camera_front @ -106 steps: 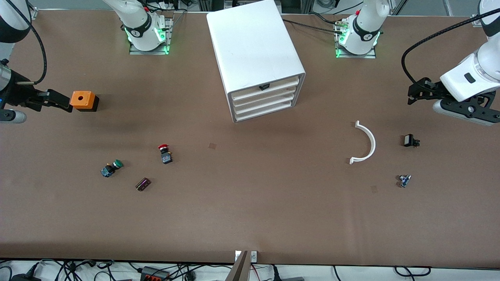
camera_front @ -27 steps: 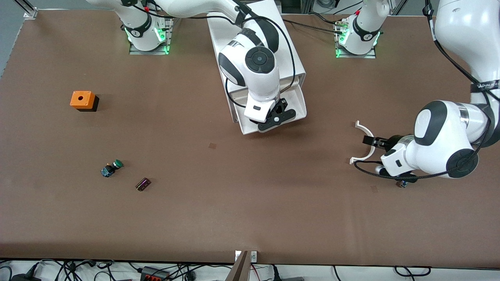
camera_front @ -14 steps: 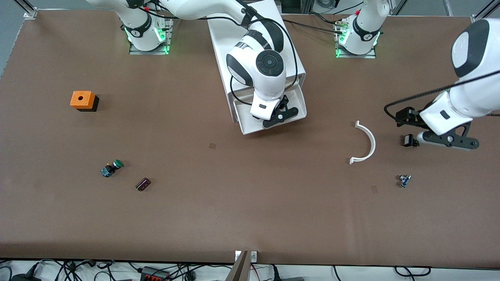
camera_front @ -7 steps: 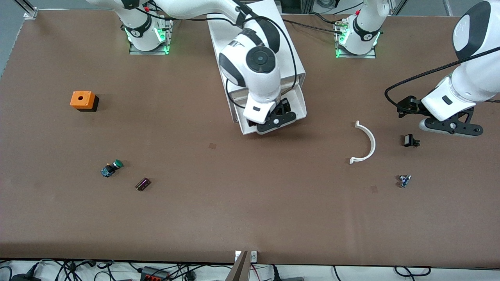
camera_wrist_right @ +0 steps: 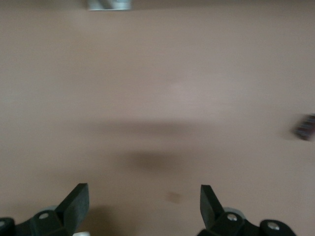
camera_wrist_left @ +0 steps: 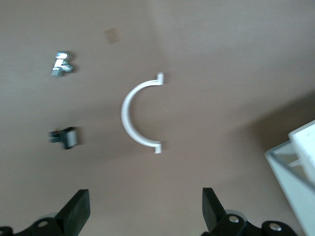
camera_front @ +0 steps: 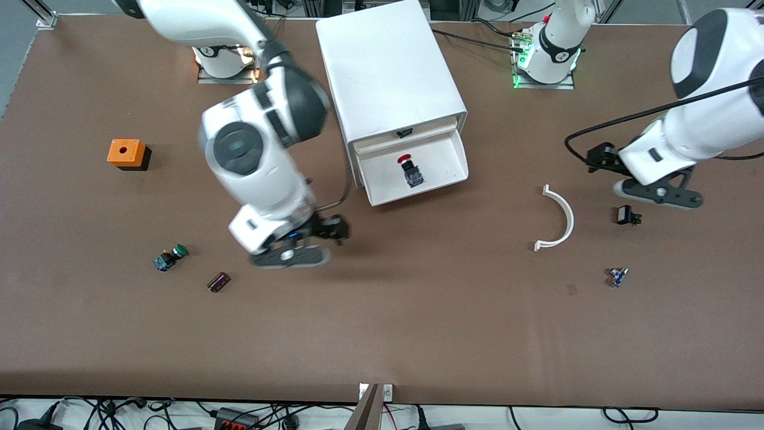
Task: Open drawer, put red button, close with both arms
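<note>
Brown surface [camera_front: 418, 310]: the white cabinet's drawer [camera_front: 456, 156] stands open, the red button [camera_front: 410, 169] lying inside. Right claw [camera_front: 292, 254], spread empty, hangs over bare surface; left claw [camera_front: 656, 194], spread empty, hangs beside the white curved bracket [camera_front: 564, 218]. Risk: uneven two-arm pushing could skew the drawer.

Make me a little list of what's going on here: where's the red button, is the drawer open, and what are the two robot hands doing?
red button: lying in the open drawer
drawer: pulled out of the white drawer cabinet, not yet closed
right gripper: open, holding nothing, over bare table between the cabinet and the green button
left gripper: open, holding nothing, over the table beside the white curved piece
step left: push the drawer shut
</note>
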